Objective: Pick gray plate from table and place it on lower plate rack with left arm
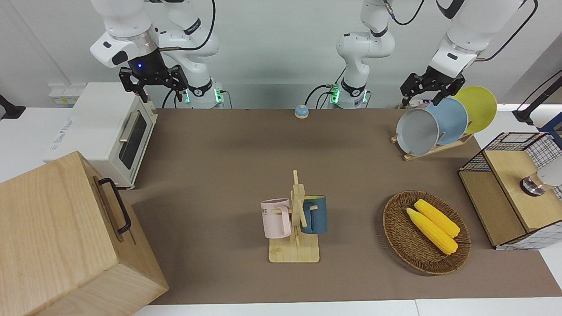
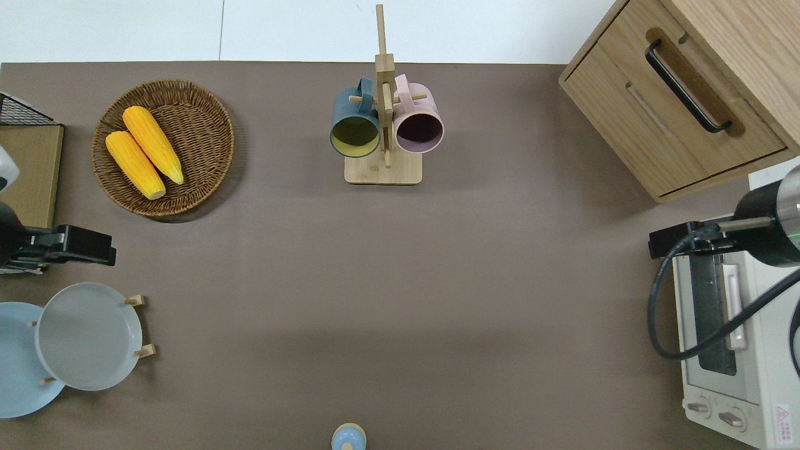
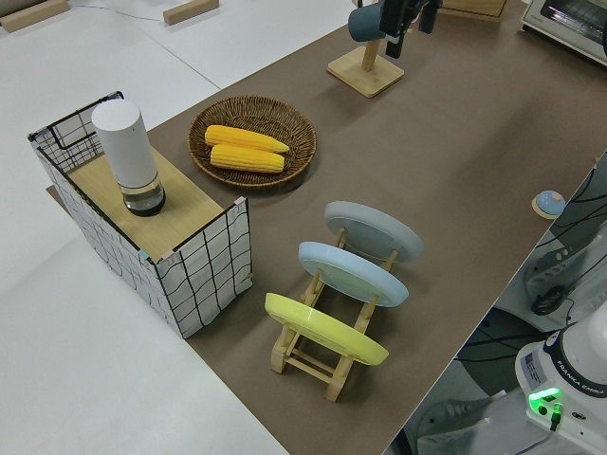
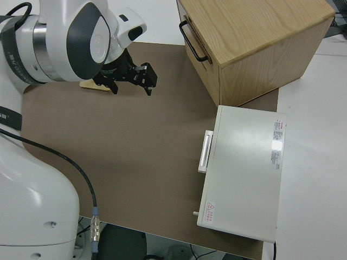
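The gray plate (image 1: 417, 131) leans in the slot of the lower plate rack (image 1: 432, 150) farthest from the robots, at the left arm's end of the table (image 1: 219, 175). It also shows in the overhead view (image 2: 87, 337) and the left side view (image 3: 373, 230). My left gripper (image 1: 429, 90) is open and empty, raised clear of the plate. In the overhead view the left gripper (image 2: 56, 250) is over bare table between the rack and the wicker basket. The right arm is parked, its gripper (image 1: 151, 83) open.
A light blue plate (image 1: 452, 120) and a yellow plate (image 1: 480, 105) fill the rack's other slots. A wicker basket (image 1: 395, 228) with two corn cobs, a wire shelf box (image 1: 509, 149), a mug stand (image 1: 294, 250), a toaster oven (image 1: 101, 127) and a wooden cabinet (image 1: 57, 237) stand around.
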`<state>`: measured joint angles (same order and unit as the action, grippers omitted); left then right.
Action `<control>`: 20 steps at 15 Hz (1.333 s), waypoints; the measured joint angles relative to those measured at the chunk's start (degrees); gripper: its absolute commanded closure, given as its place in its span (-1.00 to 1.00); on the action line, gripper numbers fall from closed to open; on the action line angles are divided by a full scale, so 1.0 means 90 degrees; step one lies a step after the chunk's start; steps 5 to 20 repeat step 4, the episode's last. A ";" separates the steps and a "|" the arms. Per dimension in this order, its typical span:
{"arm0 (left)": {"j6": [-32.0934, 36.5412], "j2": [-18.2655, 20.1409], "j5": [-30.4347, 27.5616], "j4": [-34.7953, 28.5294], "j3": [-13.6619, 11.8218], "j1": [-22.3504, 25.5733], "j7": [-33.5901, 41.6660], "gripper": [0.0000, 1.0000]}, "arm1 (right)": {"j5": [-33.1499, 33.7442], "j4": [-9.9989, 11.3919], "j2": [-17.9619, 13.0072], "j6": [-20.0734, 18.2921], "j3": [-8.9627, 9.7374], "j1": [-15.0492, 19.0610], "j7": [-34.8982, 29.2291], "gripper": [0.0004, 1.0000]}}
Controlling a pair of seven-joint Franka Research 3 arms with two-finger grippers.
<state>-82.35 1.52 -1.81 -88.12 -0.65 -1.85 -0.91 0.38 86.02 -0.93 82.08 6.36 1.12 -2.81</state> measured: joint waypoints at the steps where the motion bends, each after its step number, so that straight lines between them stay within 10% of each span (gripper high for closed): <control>1: 0.0000 0.0000 -0.0002 0.0012 -0.0001 0.0012 0.0023 -0.99 | 0.0000 0.0000 0.0000 0.0000 0.0000 0.0000 0.0000 -0.97; 20: 0.0000 0.0018 -0.0003 0.0048 0.0033 0.0119 0.0172 -0.99 | 0.0000 0.0000 0.0000 0.0000 0.0000 0.0000 0.0000 -0.97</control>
